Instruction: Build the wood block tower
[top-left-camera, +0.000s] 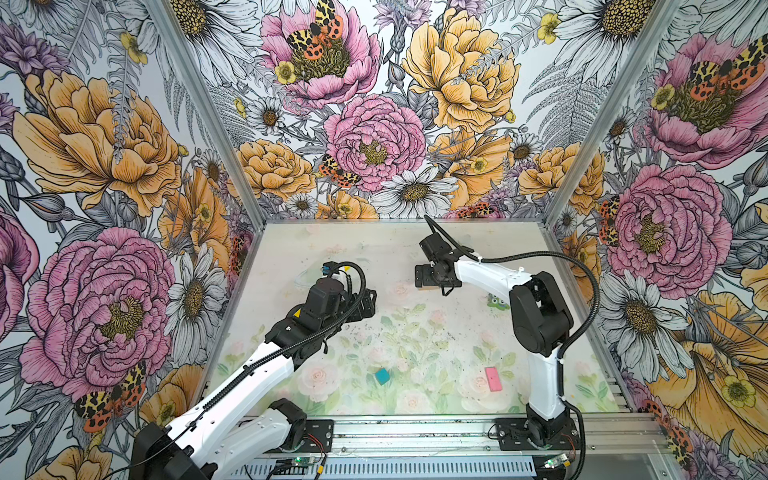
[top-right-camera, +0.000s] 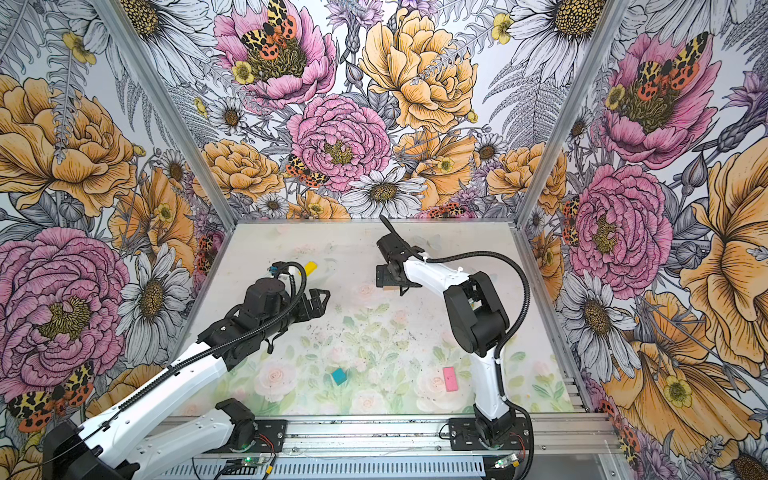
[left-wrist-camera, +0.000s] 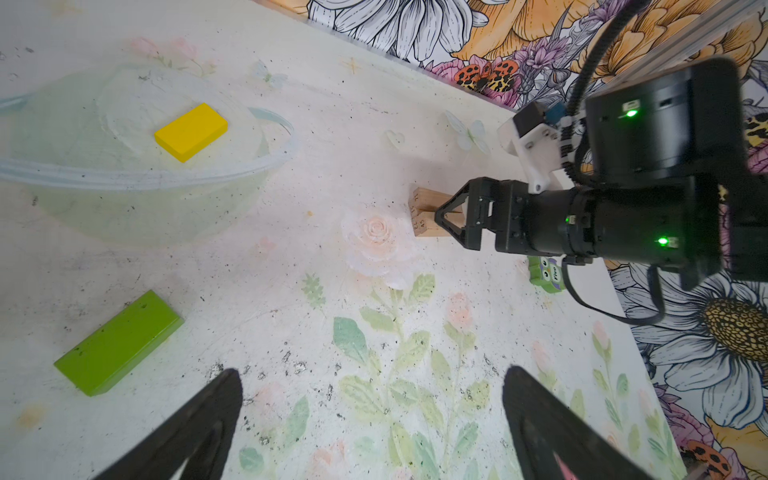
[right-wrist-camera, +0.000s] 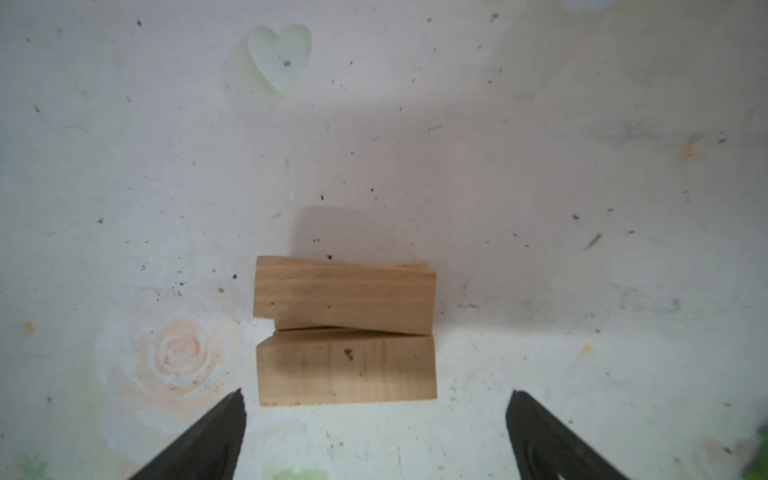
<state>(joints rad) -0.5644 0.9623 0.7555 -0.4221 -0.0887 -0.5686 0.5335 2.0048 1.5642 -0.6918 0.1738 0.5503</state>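
Two tan planks (right-wrist-camera: 345, 297) lie pressed together on the table, and my right gripper (right-wrist-camera: 376, 411) hangs open just above them, holding nothing. In a top view that gripper (top-left-camera: 435, 280) points straight down at the back middle, with only a sliver of tan showing under it. The left wrist view shows a yellow bar (left-wrist-camera: 191, 131) inside a clear bowl (left-wrist-camera: 266, 160) and a lime green block (left-wrist-camera: 118, 344) flat on the table. A teal cube (top-left-camera: 382, 376) and a pink slab (top-left-camera: 493, 378) rest near the front. My left gripper (top-left-camera: 365, 305) is open and empty, left of the planks.
A small green figure with round eyes (top-left-camera: 498, 302) stands right of the planks, beside the right arm. Floral walls close in the left, back and right sides. The arm bases sit on a metal rail (top-left-camera: 415, 432) along the front edge.
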